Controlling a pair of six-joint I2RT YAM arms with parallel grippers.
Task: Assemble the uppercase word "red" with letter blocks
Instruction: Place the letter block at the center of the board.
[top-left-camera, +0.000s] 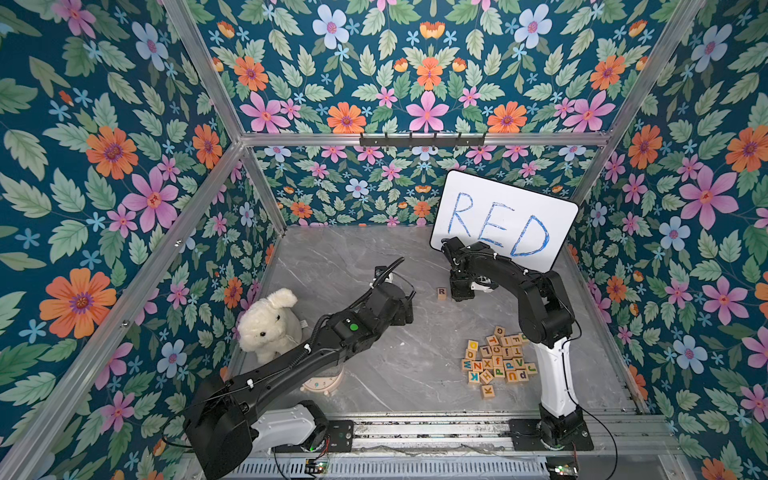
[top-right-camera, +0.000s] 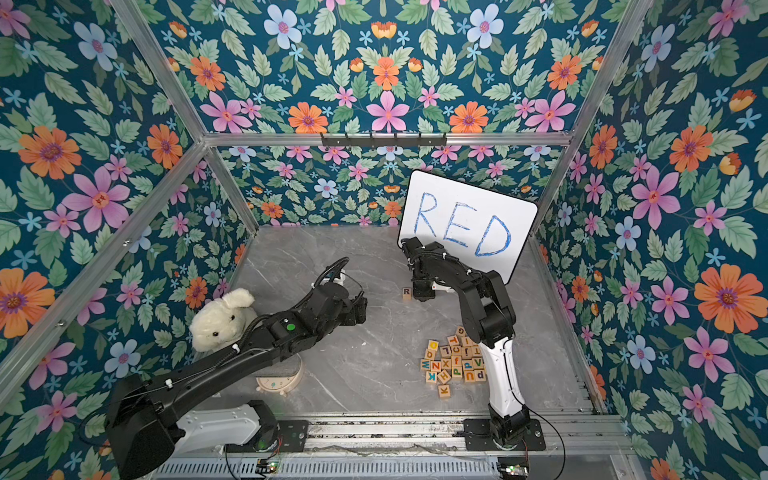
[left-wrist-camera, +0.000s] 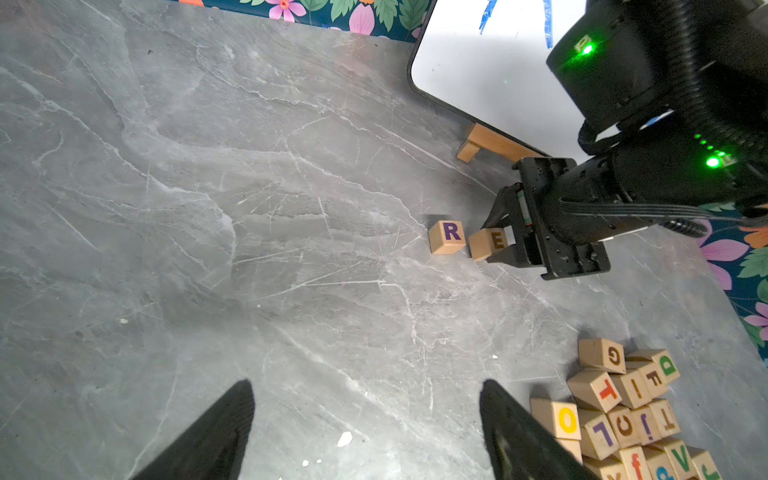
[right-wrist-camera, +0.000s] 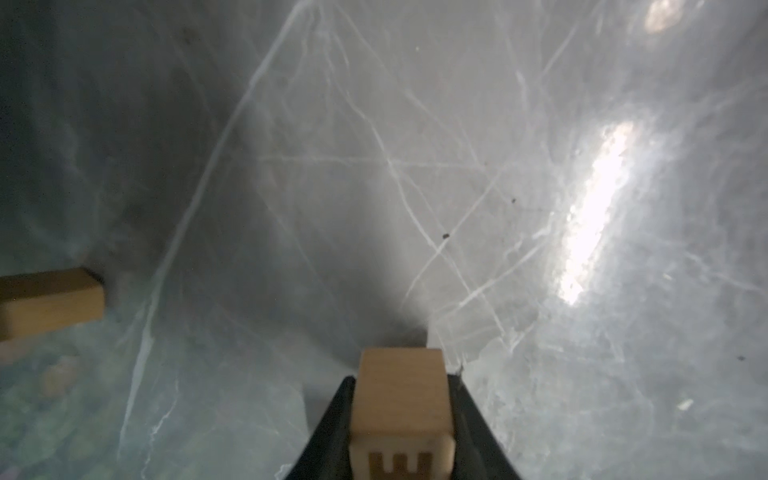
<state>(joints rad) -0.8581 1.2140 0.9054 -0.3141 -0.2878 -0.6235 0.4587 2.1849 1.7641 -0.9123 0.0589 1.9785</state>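
We read blue RED on the white board (top-left-camera: 505, 216); the R block (left-wrist-camera: 446, 237) lies on the grey marbled tabletop (top-left-camera: 353, 257), the E block (left-wrist-camera: 485, 245) just beside it gripped by our right pincer (right-wrist-camera: 402, 386), while our left pincer (left-wrist-camera: 366, 384) hangs open and empty near the jumbled letter pile (top-left-camera: 496, 361), floral walls (top-left-camera: 104, 166) around.
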